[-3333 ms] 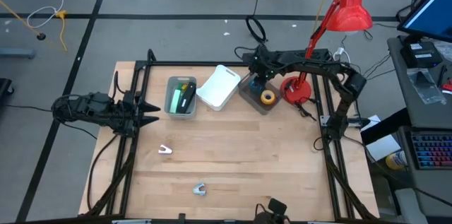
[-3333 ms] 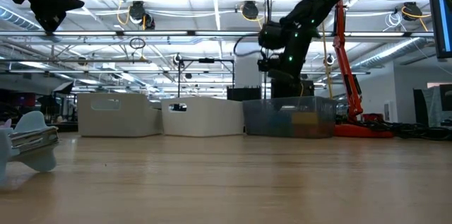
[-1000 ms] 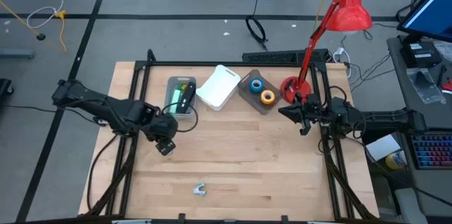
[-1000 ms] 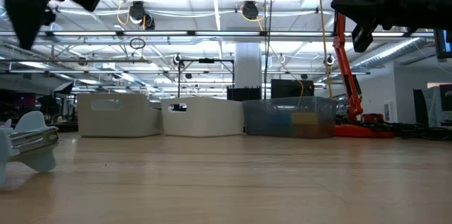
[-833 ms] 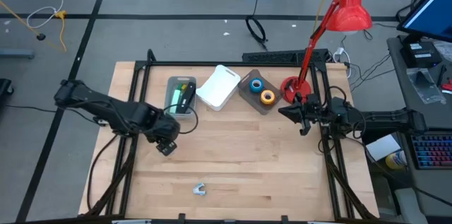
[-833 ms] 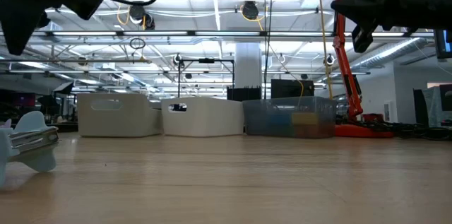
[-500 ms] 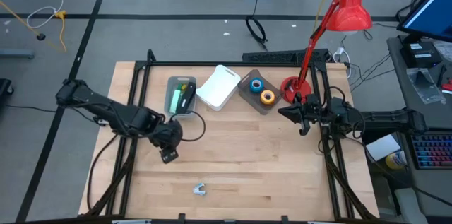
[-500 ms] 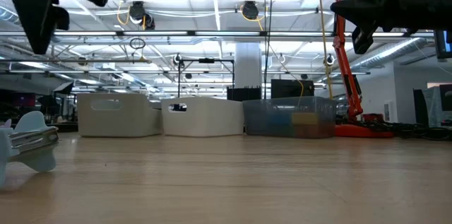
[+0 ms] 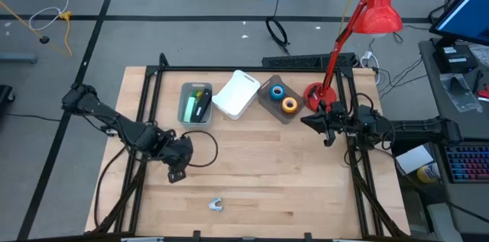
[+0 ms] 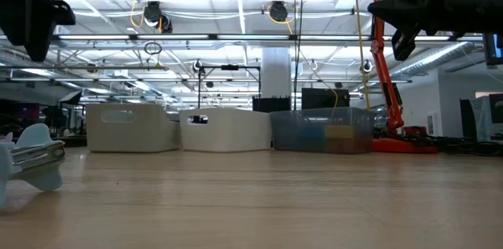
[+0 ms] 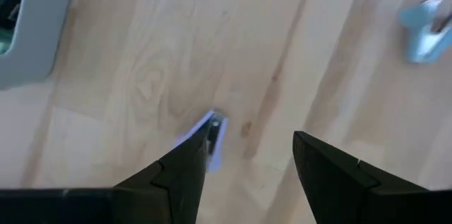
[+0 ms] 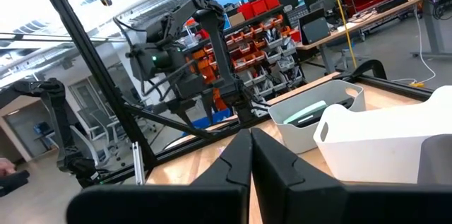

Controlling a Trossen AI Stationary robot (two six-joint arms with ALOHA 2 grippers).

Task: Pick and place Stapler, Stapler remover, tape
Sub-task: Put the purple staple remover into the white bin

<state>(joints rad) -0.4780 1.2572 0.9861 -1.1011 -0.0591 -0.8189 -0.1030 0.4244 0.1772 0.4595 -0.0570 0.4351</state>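
Observation:
A small pale blue staple remover (image 11: 212, 133) lies on the wooden table, partly hidden behind one finger of my left gripper (image 11: 252, 139). That gripper (image 9: 176, 174) hangs open above it, pointing down, well clear of the table (image 10: 31, 13). A second staple remover (image 9: 216, 204) lies near the front edge (image 11: 424, 26). Blue tape (image 9: 277, 90) and orange tape (image 9: 289, 104) sit in a clear bin. A green and black item (image 9: 200, 104), perhaps the stapler, lies in the grey bin. My right gripper (image 9: 309, 121) waits shut at the table's right edge.
Along the far edge stand a grey bin (image 9: 186, 108), a white bin (image 9: 237, 93) and the clear bin (image 9: 269, 101). A red desk lamp (image 9: 321, 97) stands at the far right. Black frame rails (image 9: 145, 97) run down both sides of the table.
My left gripper has gone toward the table's near edge, staying open and above the small staple remover. The right arm has risen away from the clear bin and shut its gripper.

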